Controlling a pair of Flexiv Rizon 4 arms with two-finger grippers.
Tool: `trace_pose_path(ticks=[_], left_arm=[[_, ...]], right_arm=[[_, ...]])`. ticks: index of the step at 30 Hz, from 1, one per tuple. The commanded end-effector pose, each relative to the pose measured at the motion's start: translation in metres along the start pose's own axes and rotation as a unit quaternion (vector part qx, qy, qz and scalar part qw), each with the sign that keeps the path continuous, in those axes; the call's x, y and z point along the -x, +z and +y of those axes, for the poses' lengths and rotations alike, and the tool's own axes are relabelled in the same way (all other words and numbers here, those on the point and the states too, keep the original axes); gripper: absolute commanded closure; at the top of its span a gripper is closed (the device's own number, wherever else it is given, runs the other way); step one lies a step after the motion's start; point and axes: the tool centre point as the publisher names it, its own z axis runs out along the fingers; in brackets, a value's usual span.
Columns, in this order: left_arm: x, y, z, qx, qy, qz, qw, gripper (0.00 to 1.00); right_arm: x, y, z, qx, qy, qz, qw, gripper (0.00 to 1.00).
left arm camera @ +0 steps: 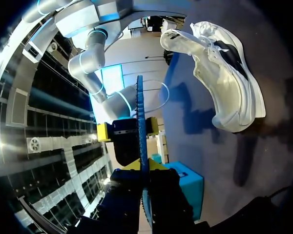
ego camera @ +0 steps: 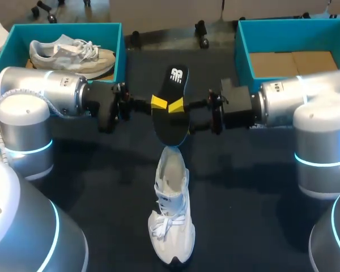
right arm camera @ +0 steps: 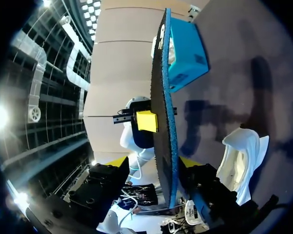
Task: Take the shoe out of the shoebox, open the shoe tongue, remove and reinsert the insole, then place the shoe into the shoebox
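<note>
**Insole up in the air, over the shoe**

My left jaws are shut tight on the black insole (ego camera: pixel 171 122). They hold it up over the white shoe (ego camera: pixel 171 212), which stands on the table (ego camera: pixel 243 215). My right jaws sit around the insole's other side. I think I see a gap there, so they look open. If the left jaws let go too soon, the insole falls. If it goes in crooked, the shoe may tip. The insole has a white mark on it, but no words I can read.

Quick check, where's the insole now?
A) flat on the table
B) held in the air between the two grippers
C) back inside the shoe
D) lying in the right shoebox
B: the left gripper pinches the insole off the table, the right gripper straddling it.
</note>
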Motion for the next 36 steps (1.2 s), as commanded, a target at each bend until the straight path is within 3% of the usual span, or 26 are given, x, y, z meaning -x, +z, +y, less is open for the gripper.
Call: trace_pose_path(ticks=[1,3,36], left_arm=[[-0.0007,0.0011,0.0003,0.001,0.001,-0.001,1.0,1.0],[-0.0007,0.0011,0.0003,0.001,0.001,-0.001,1.0,1.0],[-0.0007,0.0011,0.0003,0.001,0.001,-0.001,1.0,1.0]], right_arm=[[0.0007,0.0032,-0.0011,0.001,0.003,-0.007,1.0,0.46],[0.0009,0.0041,-0.0003,0.0,0.003,-0.01,1.0,0.52],[0.0082,-0.0042,0.0044,0.027,0.017,-0.086,0.996,0.68]])
